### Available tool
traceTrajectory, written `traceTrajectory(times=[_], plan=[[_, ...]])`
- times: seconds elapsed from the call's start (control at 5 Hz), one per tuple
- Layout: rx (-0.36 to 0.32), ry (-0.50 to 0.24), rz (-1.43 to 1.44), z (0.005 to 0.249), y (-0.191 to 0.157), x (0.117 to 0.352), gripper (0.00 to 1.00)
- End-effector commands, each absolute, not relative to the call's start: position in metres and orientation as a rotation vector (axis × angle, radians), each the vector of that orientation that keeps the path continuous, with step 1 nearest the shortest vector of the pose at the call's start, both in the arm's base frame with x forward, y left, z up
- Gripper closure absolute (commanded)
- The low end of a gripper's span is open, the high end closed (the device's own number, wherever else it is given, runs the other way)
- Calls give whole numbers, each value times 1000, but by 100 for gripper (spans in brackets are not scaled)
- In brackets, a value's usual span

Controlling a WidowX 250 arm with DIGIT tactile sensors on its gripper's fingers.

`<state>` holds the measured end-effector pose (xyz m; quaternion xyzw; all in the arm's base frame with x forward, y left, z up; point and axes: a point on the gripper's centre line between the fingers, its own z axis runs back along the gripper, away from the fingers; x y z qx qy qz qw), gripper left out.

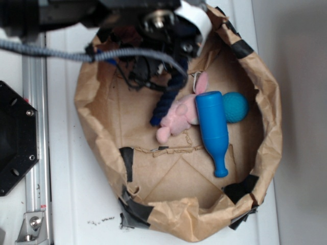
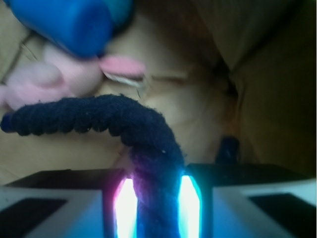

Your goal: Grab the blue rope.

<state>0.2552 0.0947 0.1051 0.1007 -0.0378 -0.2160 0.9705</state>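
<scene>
- Count: 1 rope [image 1: 164, 104], 1 pin [image 1: 213, 130], 1 teal ball [image 1: 235, 107], 1 pink plush [image 1: 179, 116], all inside 1 brown paper bag [image 1: 268, 132] w/ rolled rim and black tape patches, sitting on the white bench [image 1: 66, 204].
- End effector [image 2: 157, 198]: clenched on the rope. Wrist view shows both fingers [image 2: 59, 198] pressed against the rope's sides, glowing pads touching it.
- Rope location, exterior view: upper-middle of the bag, approx 11 o'clock from bag centre, under the arm's black hardware; top part hidden by the arm.
- Rope axis, exterior: long axis runs approx 1 o'clock to 7 o'clock; free end points to 7 o'clock, by the plush's edge.
- Rope in wrist view: rises from betw. the fingers, bends, then runs off toward 9 o'clock; its tip looks lighter blue at the left edge.
- Plush: at 3–4 o'clock of the rope's free end, looks to be touching it; lies betw. rope and pin.
- Pin: at 3 o'clock of the plush, touching it; fat end at 12 o'clock, narrow neck toward 6 o'clock.
- Ball: at 2 o'clock of the pin's fat end, just beside it, partly hidden behind it.
- Obstruction: arm and a grey braided cable [image 1: 46, 51] cover the bag's upper-left; can't tell rope's shape there.
</scene>
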Motion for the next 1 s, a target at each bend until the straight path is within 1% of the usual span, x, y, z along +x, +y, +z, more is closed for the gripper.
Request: traceTrajectory(times=[0.0,0.2,0.4,0.6,0.8], plan=[[254,-143,-457,125,90,262,100],[160,-178,-347,126,74,268,100],[78,-136,-201,132,38,275,100],[74,-57,16,140,21,268,100],[61,-73,58,143,24,261,100]])
